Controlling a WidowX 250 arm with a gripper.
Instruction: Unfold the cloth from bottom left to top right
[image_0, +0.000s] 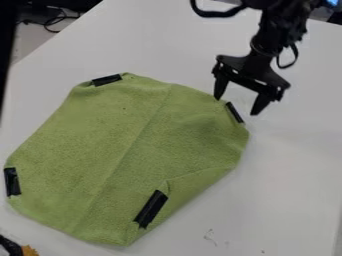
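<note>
My gripper (238, 106) hangs at the upper right of the camera view, its two fingers spread apart with nothing between them. The green cloth (117, 145) lies mostly spread on the table, left of and below the gripper. One fingertip is at the cloth's upper right edge, beside a black tape strip (234, 112); whether it touches cannot be told. More black strips mark the cloth's top left, far left and lower right. Along the lower right side a flap (194, 187) is folded, and a faint crease runs diagonally across the middle.
The white table (294, 165) extends around the cloth. A dark object with an orange-brown piece (29, 250) is at the bottom left corner. Cables (50, 22) lie beyond the table's upper left edge.
</note>
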